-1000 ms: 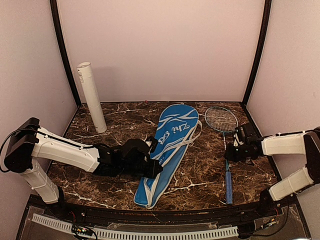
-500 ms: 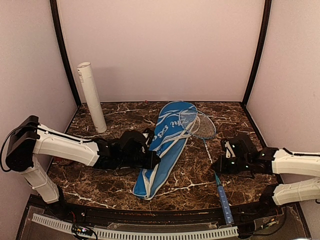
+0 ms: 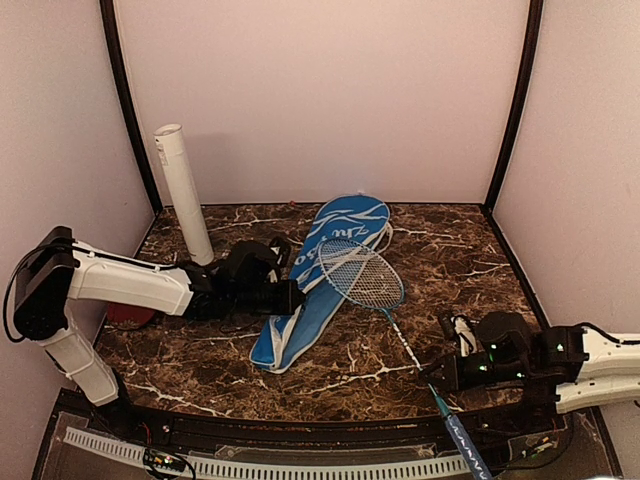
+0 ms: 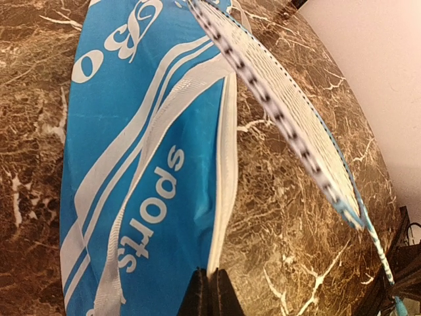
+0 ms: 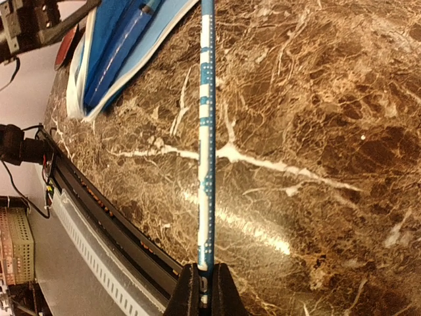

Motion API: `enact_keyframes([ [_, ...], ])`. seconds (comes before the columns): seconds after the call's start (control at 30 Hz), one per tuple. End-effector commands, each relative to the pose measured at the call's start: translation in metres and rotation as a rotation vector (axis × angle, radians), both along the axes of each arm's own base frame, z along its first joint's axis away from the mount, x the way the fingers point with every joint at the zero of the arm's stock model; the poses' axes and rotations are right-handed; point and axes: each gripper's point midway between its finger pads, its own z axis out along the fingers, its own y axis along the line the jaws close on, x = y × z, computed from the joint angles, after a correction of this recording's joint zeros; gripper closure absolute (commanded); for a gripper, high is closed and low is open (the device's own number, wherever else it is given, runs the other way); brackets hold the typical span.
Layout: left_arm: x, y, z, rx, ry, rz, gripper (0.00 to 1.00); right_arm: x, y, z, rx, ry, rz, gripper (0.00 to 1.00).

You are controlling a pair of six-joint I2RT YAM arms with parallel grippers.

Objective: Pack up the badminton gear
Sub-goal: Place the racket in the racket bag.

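The blue racket-shaped cover with white lettering lies aslant mid-table. My left gripper is shut on its white edge trim, fingertips pinched at the cover's side. One racket has its strung head hovering over the cover's right edge, blurred in the left wrist view. Its thin shaft runs down to my right gripper, which is shut on it near the front edge. The blue handle sticks out past the table front. The long white tube leans at the back left.
A small red object lies under my left arm at the table's left side. The black front rail runs just below the right gripper. Pale pinkish-white walls close in the back and both sides.
My right arm has swung the racket from the right side toward the front and left, bringing its head over the cover. My left gripper has drawn the cover's edge leftward and back.
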Motion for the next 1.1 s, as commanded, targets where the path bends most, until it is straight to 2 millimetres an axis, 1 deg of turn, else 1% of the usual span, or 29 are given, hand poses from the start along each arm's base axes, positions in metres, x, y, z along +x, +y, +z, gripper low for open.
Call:
enact_keyframes([
  [0.0, 0.024, 0.014, 0.035, -0.04, -0.078, 0.054, 1.0, -0.01, -0.001, 0.006, -0.01, -0.025, 0.017, 1.0],
  [0.1, 0.034, 0.027, 0.035, -0.04, -0.067, 0.084, 1.0, -0.017, -0.001, 0.008, -0.035, -0.026, 0.045, 1.0],
  [0.23, 0.045, 0.038, 0.042, -0.058, -0.073, 0.108, 1.0, -0.029, -0.005, -0.001, -0.105, 0.003, 0.079, 1.0],
  [0.3, 0.048, 0.042, 0.045, -0.063, -0.077, 0.115, 1.0, -0.035, -0.004, -0.001, -0.114, 0.009, 0.094, 1.0],
  [0.57, 0.054, 0.049, 0.044, -0.061, -0.072, 0.119, 1.0, -0.05, 0.002, 0.007, -0.104, 0.025, 0.147, 1.0],
  [0.73, 0.056, 0.053, 0.042, -0.055, -0.067, 0.124, 1.0, -0.062, 0.006, 0.009, -0.11, 0.037, 0.212, 1.0],
  [0.87, 0.056, 0.052, 0.043, -0.058, -0.075, 0.117, 1.0, -0.061, 0.007, 0.011, -0.129, 0.019, 0.218, 1.0],
  [1.07, 0.051, 0.047, 0.046, -0.089, -0.091, 0.071, 1.0, -0.045, 0.023, 0.015, -0.122, -0.041, 0.162, 1.0],
])
